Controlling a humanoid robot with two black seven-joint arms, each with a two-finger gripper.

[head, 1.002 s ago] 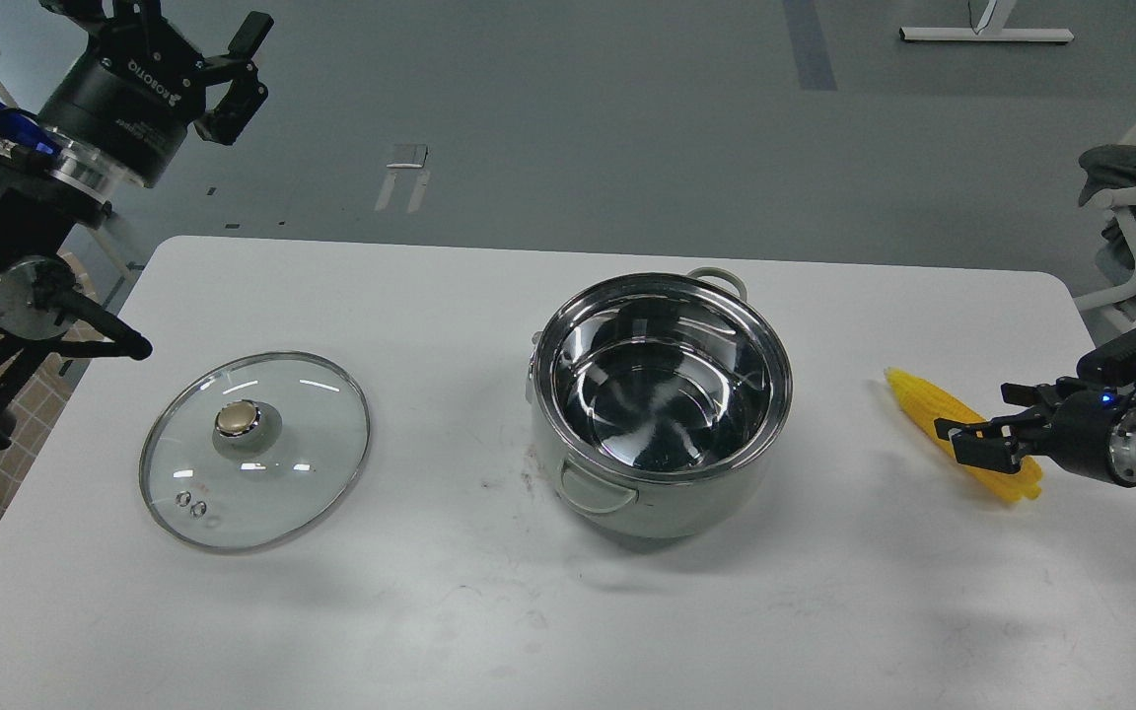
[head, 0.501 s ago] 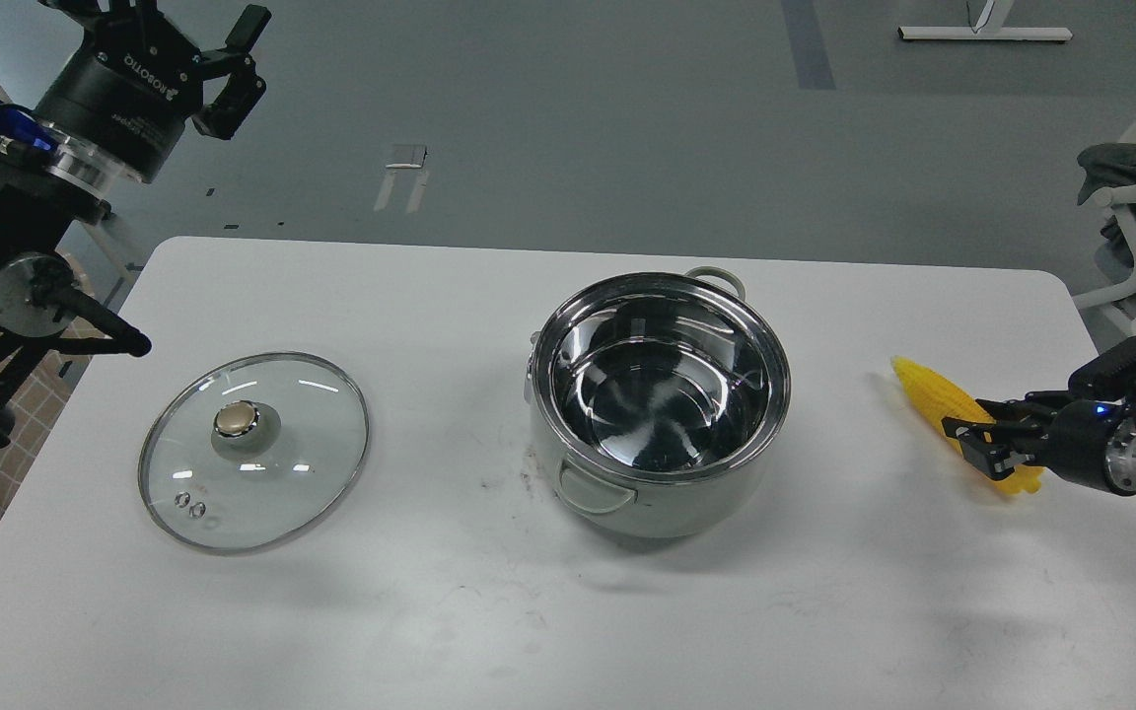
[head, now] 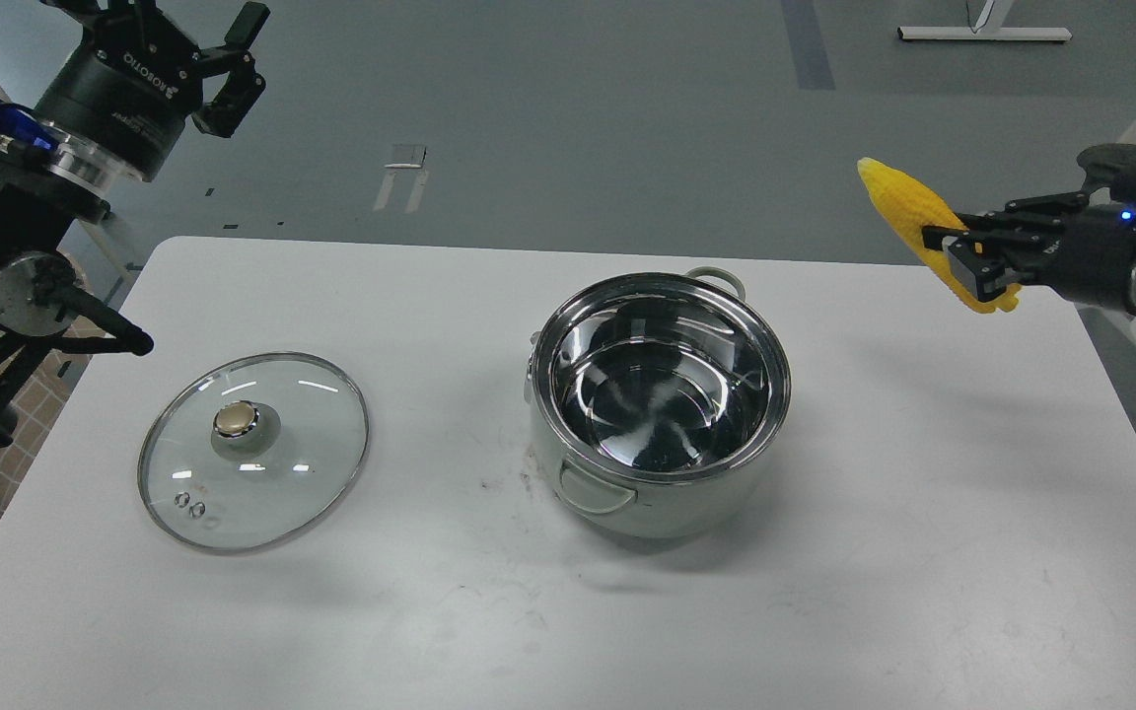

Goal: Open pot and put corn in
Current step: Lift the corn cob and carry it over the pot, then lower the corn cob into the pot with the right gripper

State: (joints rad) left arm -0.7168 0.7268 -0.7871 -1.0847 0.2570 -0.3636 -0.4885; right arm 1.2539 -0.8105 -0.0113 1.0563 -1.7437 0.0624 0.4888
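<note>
Yellow corn (head: 908, 212) is sitting clamped in my right gripper (head: 967, 258), held in the air right of the uncovered pot (head: 660, 404), well apart from it. Pot is standing mid-table (head: 923, 552), glass lid (head: 254, 449) lying to its left. My left gripper (head: 195, 54) is hanging spread and empty at the far left.

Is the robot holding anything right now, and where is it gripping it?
Yes: the right gripper holds the corn near its thicker lower end, lifted off the table. The left gripper holds nothing.
</note>
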